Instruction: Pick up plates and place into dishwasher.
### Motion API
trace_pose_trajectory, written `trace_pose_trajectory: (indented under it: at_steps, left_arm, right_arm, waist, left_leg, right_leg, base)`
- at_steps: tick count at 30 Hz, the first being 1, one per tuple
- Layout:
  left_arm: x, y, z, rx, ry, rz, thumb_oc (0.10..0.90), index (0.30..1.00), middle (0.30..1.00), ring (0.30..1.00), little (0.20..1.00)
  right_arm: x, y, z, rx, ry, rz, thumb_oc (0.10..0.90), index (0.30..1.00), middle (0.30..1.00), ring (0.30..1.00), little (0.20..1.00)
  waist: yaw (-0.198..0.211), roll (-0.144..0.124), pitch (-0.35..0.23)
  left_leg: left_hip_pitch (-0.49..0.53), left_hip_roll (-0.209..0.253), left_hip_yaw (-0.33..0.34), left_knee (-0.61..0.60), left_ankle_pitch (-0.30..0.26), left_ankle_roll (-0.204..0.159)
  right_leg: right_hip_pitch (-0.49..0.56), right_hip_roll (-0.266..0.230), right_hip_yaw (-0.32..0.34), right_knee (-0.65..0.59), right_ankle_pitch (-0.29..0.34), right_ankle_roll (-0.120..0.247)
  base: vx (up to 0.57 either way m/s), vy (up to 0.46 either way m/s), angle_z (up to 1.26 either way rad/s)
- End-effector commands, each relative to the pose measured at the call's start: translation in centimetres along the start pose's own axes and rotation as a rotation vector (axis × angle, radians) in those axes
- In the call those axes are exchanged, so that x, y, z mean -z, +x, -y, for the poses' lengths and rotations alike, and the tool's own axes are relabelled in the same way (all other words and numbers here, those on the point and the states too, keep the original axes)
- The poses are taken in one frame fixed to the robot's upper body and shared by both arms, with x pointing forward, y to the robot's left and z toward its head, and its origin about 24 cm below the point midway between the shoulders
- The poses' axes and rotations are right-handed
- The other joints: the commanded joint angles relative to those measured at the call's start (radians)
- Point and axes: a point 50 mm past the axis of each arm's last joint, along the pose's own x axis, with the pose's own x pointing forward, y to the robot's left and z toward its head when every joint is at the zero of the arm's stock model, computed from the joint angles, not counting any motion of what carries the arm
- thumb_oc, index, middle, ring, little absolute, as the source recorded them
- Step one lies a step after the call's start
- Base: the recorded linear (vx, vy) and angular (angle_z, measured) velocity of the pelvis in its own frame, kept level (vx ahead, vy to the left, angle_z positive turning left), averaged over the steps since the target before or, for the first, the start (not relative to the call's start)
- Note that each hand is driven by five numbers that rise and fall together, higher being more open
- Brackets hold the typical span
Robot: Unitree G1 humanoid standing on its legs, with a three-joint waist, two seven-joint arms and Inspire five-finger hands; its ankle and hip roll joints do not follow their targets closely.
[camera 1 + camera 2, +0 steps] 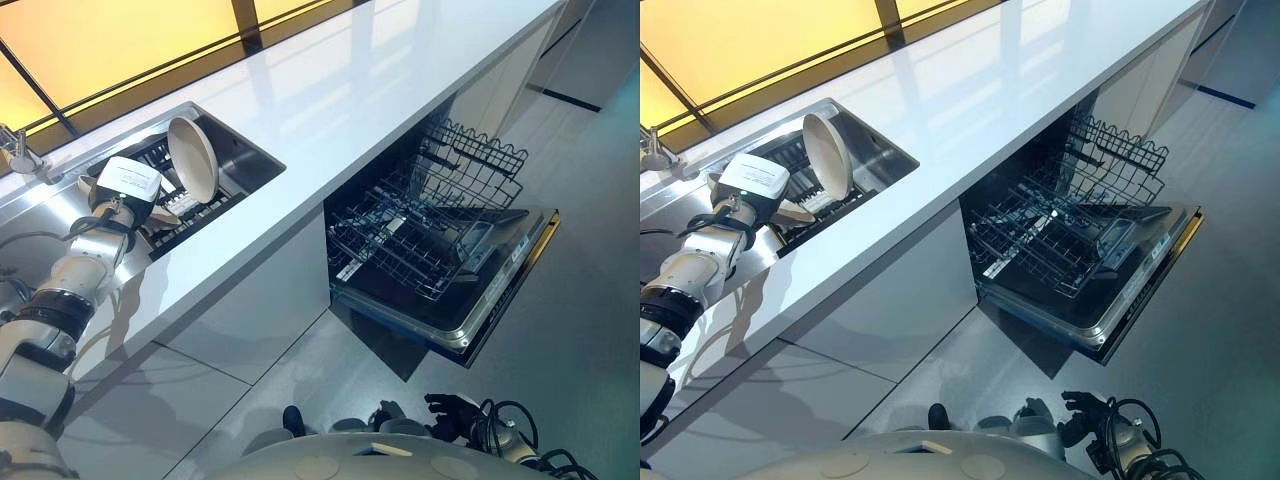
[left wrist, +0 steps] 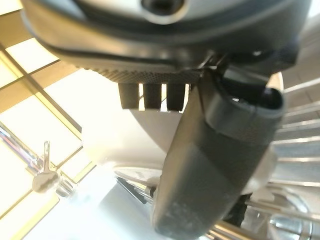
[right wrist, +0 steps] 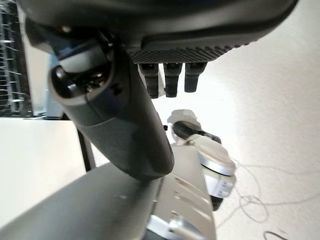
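Note:
A cream plate stands on edge in the dark dish rack inside the sink. My left hand reaches into the sink just left of that plate, above another pale dish. In the left wrist view its thumb lies across a white plate and its fingers are closed on it. The dishwasher under the counter stands open, its lower wire rack pulled out over the door. My right hand hangs low by the floor, open and holding nothing.
A long white countertop runs from the sink to above the dishwasher. A chrome faucet stands at the sink's far left. An upper wire rack juts out above the lower one. Grey tiled floor surrounds the open door.

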Motion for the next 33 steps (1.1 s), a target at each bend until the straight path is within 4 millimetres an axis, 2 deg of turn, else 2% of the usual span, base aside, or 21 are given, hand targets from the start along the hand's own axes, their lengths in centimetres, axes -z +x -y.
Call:
trace_pose_trajectory:
  at_steps: [1,6,11,12,13,15,16,17,18,21,22,24,26,29,33]
  left_arm:
    - [8.5,-0.6,-9.0,-0.374,-0.099,-0.27,0.1,0.3,0.3,0.3,0.2]
    - [9.8,-2.7,-11.9,-0.587,-0.233,-0.242,0.1,0.3,0.3,0.3,0.2]
    - [10.2,-4.9,-13.8,-0.78,-0.332,-0.195,0.1,0.3,0.3,0.3,0.2]
    - [10.1,-5.8,-14.3,-0.864,-0.378,-0.163,0.1,0.3,0.3,0.3,0.2]
    - [10.1,-6.0,-14.3,-0.871,-0.383,-0.16,0.1,0.3,0.3,0.3,0.2]
    - [9.7,-6.9,-14.9,-0.945,-0.415,-0.126,0.1,0.3,0.3,0.3,0.2]
    - [9.3,-7.6,-15.3,-0.994,-0.44,-0.094,0.1,0.3,0.3,0.3,0.2]
    - [9.0,-8.0,-15.4,-1.013,-0.452,-0.073,0.1,0.3,0.3,0.3,0.2]
    - [9.0,-8.1,-15.4,-1.019,-0.454,-0.067,0.1,0.3,0.3,0.3,0.2]
    - [7.9,-9.0,-15.5,-1.052,-0.487,0.009,0.1,0.3,0.3,0.3,0.2]
    - [6.9,-9.2,-15.5,-1.057,-0.52,0.062,0.1,0.3,0.3,0.3,0.2]
    - [5.7,-9.5,-15.5,-1.054,-0.577,0.137,0.1,0.3,0.3,0.3,0.2]
    - [3.6,-9.7,-15.9,-1.03,-0.688,0.276,0.1,0.3,0.3,0.3,0.2]
    - [1.5,-9.7,-16.5,-0.97,-0.799,0.431,0.1,0.3,0.3,0.3,0.2]
    - [-0.3,-9.8,-17.4,-0.895,-0.91,0.591,0.1,0.3,0.3,0.3,0.2]
  right_arm:
    - [-6.9,-0.3,1.1,0.021,0.004,0.301,0.8,0.9,0.9,0.9,0.9]
    - [-12.1,-2.5,0.6,0.014,0.02,0.566,0.8,0.9,0.9,0.9,0.9]
    - [-15.2,-4.9,1.6,0.083,0.153,0.759,0.8,0.9,0.9,0.9,0.9]
    - [-16.5,-6.2,2.7,0.177,0.243,0.864,0.8,0.9,0.9,0.9,0.9]
    - [-16.7,-6.4,2.8,0.182,0.249,0.867,0.8,0.9,0.9,0.9,0.9]
    - [-18.2,-8.2,4.2,0.292,0.314,0.975,0.8,0.9,0.9,0.9,0.9]
    - [-19.3,-9.7,5.0,0.372,0.34,1.06,0.8,0.9,0.9,0.9,0.9]
    - [-20.1,-10.9,5.7,0.428,0.343,1.118,0.8,0.9,0.9,0.9,0.9]
    - [-20.3,-11.3,5.8,0.448,0.337,1.142,0.8,0.9,0.9,0.9,0.9]
    - [-21.9,-14.9,7.4,0.598,0.314,1.31,0.8,0.9,0.9,0.9,0.9]
    - [-22.7,-16.9,7.9,0.668,0.286,1.407,0.8,0.9,0.9,0.9,0.9]
    - [-23.7,-19.1,8.4,0.727,0.217,1.521,0.8,0.9,0.9,0.9,0.9]
    - [-25.3,-22.2,8.6,0.795,0.033,1.679,0.8,0.9,0.9,0.9,0.9]
    - [-27.1,-25.1,8.2,0.8,-0.142,1.813,0.8,0.9,0.9,0.9,0.9]
    - [-28.8,-27.3,7.7,0.758,-0.259,1.911,0.8,0.9,0.9,0.9,0.9]
  waist:
    - [0.004,0.008,-0.026]
    - [0.015,0.0,-0.037]
    - [0.022,-0.002,-0.046]
    - [0.026,-0.001,-0.051]
    - [0.025,0.0,-0.052]
    - [0.027,0.003,-0.056]
    - [0.028,0.006,-0.059]
    - [0.029,0.008,-0.061]
    - [0.029,0.01,-0.061]
    - [0.034,0.012,-0.066]
    - [0.039,0.012,-0.069]
    - [0.046,0.01,-0.07]
    - [0.064,0.005,-0.07]
    - [0.081,-0.003,-0.073]
    - [0.095,-0.013,-0.08]
  left_leg:
    - [0.039,-0.118,-0.023,0.045,-0.18,0.081]
    - [0.043,-0.113,-0.035,0.036,-0.173,0.074]
    - [0.048,-0.107,-0.042,0.021,-0.165,0.068]
    - [0.048,-0.104,-0.043,0.018,-0.164,0.068]
    - [0.049,-0.103,-0.042,0.017,-0.164,0.068]
    - [0.051,-0.099,-0.043,0.014,-0.165,0.068]
    - [0.052,-0.098,-0.044,0.011,-0.166,0.068]
    - [0.053,-0.097,-0.045,0.009,-0.167,0.069]
    - [0.054,-0.096,-0.045,0.009,-0.167,0.069]
    - [0.057,-0.094,-0.045,0.008,-0.169,0.069]
    - [0.057,-0.092,-0.047,0.008,-0.168,0.068]
    - [0.057,-0.092,-0.048,0.009,-0.168,0.068]
    - [0.058,-0.093,-0.053,0.01,-0.167,0.066]
    - [0.059,-0.093,-0.057,0.011,-0.165,0.064]
    - [0.056,-0.093,-0.06,0.013,-0.16,0.059]
  right_leg:
    - [-0.076,0.038,-0.026,0.025,0.043,0.033]
    - [-0.063,0.041,-0.039,0.009,0.04,0.028]
    - [-0.056,0.045,-0.047,0.001,0.037,0.025]
    - [-0.055,0.047,-0.048,0.0,0.035,0.024]
    - [-0.055,0.047,-0.048,0.001,0.034,0.023]
    - [-0.054,0.05,-0.048,0.002,0.03,0.021]
    - [-0.054,0.05,-0.049,0.004,0.027,0.02]
    - [-0.053,0.051,-0.048,0.004,0.025,0.02]
    - [-0.052,0.051,-0.048,0.004,0.024,0.02]
    - [-0.05,0.052,-0.046,0.006,0.02,0.019]
    - [-0.05,0.051,-0.048,0.007,0.019,0.018]
    - [-0.048,0.051,-0.051,0.007,0.017,0.017]
    - [-0.043,0.05,-0.06,0.007,0.016,0.016]
    - [-0.035,0.05,-0.071,0.004,0.016,0.014]
    - [-0.027,0.051,-0.081,-0.002,0.017,0.011]
  base:
    - [-0.06,-0.047,0.1]
    - [-0.08,-0.055,0.07]
    - [-0.07,-0.041,0.1]
    - [-0.06,-0.027,0.12]
    - [-0.06,-0.023,0.08]
    - [-0.05,-0.01,0.05]
    - [-0.06,-0.005,0.03]
    - [-0.05,-0.003,0.0]
    - [-0.03,-0.003,0.01]
    - [-0.04,-0.012,0.01]
    - [-0.04,-0.021,0.0]
    - [-0.04,-0.023,0.0]
    - [-0.04,-0.029,0.0]
    - [-0.03,-0.034,0.0]
    - [-0.03,-0.038,0.07]
